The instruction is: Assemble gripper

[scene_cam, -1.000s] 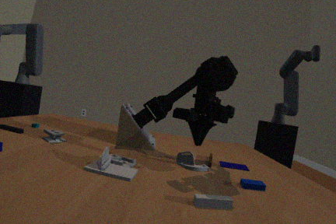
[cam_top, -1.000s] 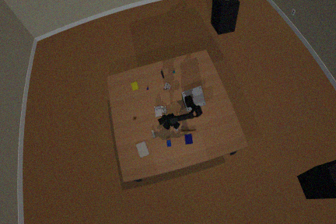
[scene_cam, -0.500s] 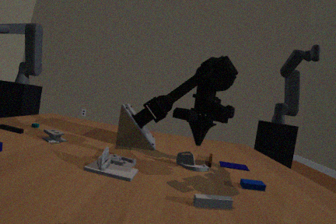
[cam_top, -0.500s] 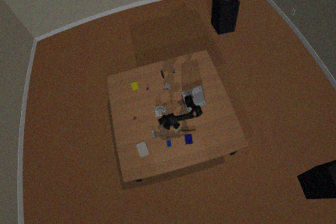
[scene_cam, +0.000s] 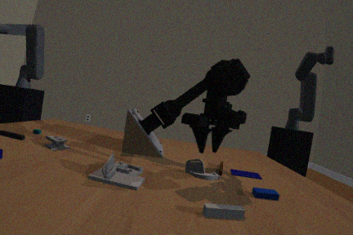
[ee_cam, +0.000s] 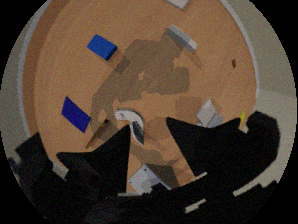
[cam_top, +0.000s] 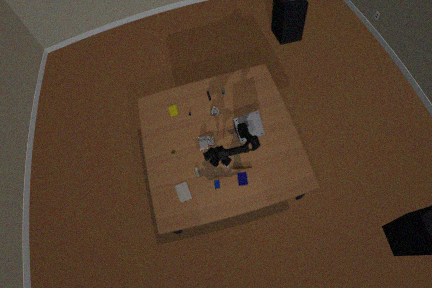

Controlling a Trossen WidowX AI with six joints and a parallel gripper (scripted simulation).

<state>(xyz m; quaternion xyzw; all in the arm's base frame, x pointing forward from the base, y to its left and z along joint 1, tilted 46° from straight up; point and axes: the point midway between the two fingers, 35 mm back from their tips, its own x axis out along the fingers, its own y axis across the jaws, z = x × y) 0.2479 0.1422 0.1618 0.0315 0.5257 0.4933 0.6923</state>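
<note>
The gripper base (scene_cam: 127, 182) (cam_top: 205, 143) lies on the table, left of my gripper in the exterior view. A thin pale piece (scene_cam: 109, 167) stands tilted on it; I cannot tell whether it is a jaw or a plate. A curved white and grey jaw (scene_cam: 200, 170) (ee_cam: 136, 122) lies flat on the table. My gripper (scene_cam: 208, 151) (ee_cam: 148, 124) is open and empty, pointing down above this jaw and not touching it. I cannot tell whether the white flat rectangle (cam_top: 183, 192) is the housing plate. The pins and gear teeth are too small to make out.
A white block (scene_cam: 224, 211) (ee_cam: 182, 38), a blue block (scene_cam: 265, 193) (ee_cam: 103, 47) and a dark blue flat piece (scene_cam: 246, 174) (ee_cam: 75, 115) lie around the jaw. A thin brown piece (scene_cam: 221, 168) stands beside it. A small white stand (scene_cam: 57, 142) is farther left.
</note>
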